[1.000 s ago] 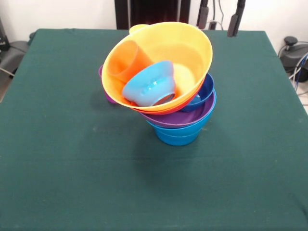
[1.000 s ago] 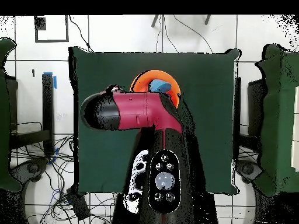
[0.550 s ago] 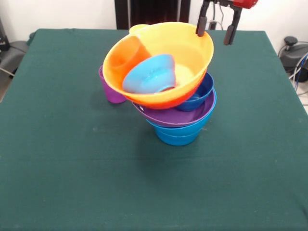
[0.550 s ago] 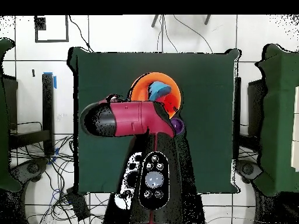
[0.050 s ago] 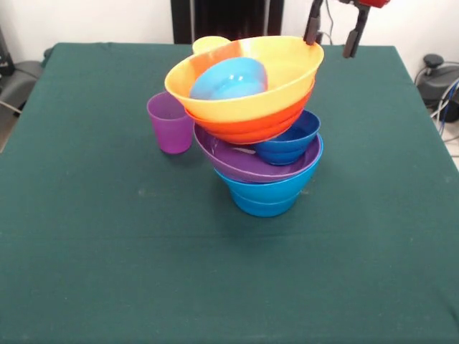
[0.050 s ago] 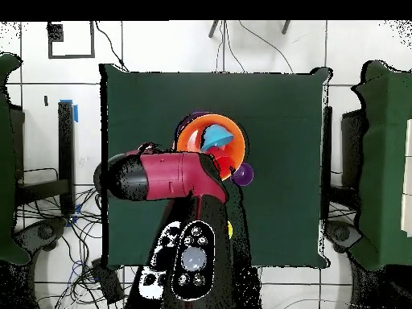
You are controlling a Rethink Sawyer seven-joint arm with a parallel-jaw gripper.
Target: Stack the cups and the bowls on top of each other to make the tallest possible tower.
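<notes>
From the front, the tower (image 5: 254,129) stands mid-table on the green cloth (image 5: 107,244), six bowls showing: blue base, purple, dark blue, orange, large yellow, and a cyan bowl (image 5: 228,79) nested on top. Off the stack, a purple cup (image 5: 170,122) stands beside it and a yellow cup (image 5: 210,44) peeks behind, while the gripper (image 5: 332,32) hangs empty, fingers apart, above the rim. From overhead, the arm (image 6: 173,177) hides much of the stack, but the orange rim, cyan bowl and purple cup (image 6: 244,173) can be counted; both cups seem left to add.
</notes>
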